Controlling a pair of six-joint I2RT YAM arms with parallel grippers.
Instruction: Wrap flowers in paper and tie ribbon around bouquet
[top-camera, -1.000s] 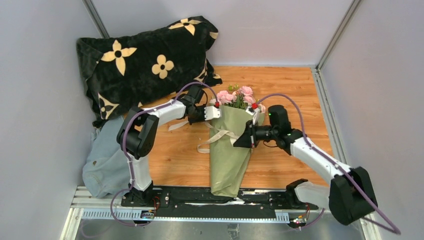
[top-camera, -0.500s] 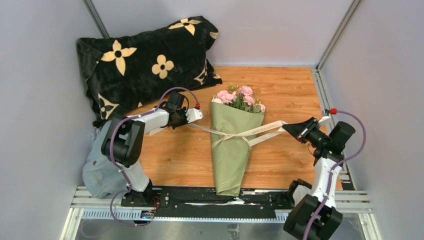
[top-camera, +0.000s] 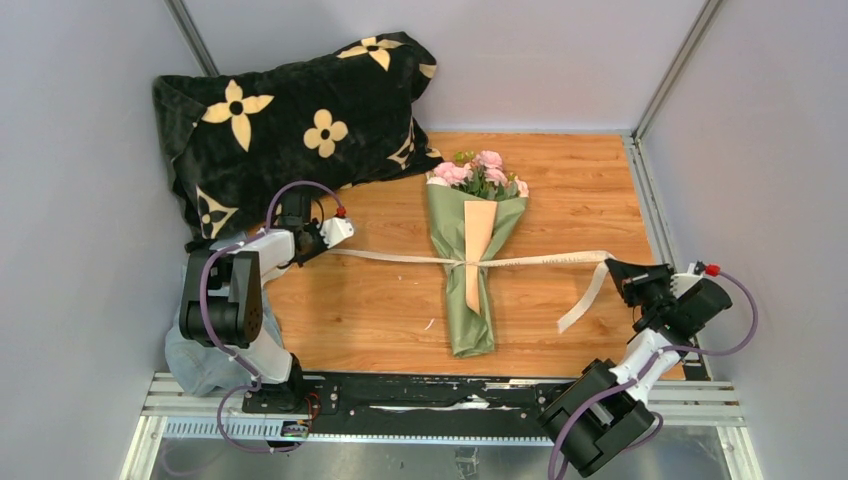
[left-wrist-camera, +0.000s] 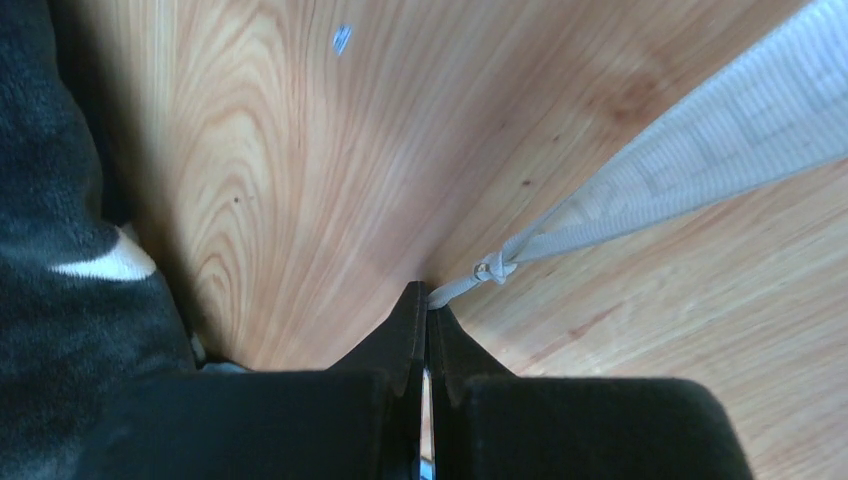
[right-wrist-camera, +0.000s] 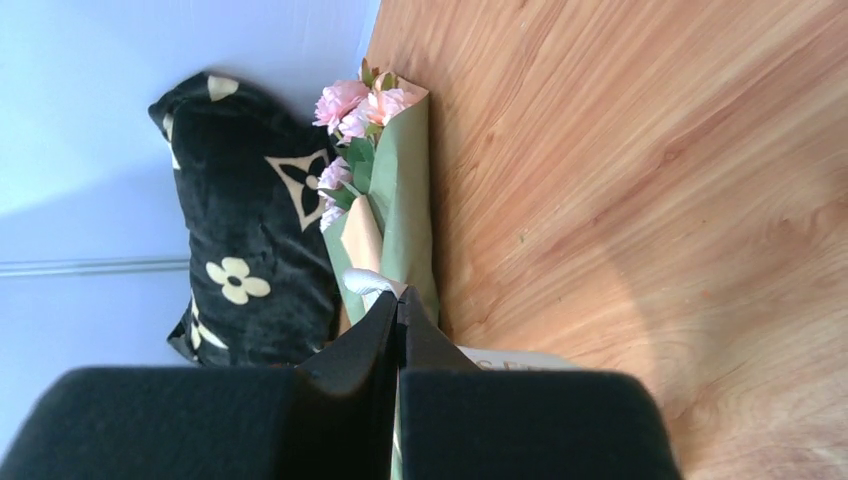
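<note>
**Ribbon now taut, bouquet cinched**

Our left hand pinches one ribbon end, drawn farther out than a moment ago. In the middle of the surface, the bouquet lies slimmer, knotted at its waist. Our right hand pinches the other end. We judge the tie nearly done.

table: smooth wood | ribbon: woven cloth | pillow: plush | paper: matt
</note>
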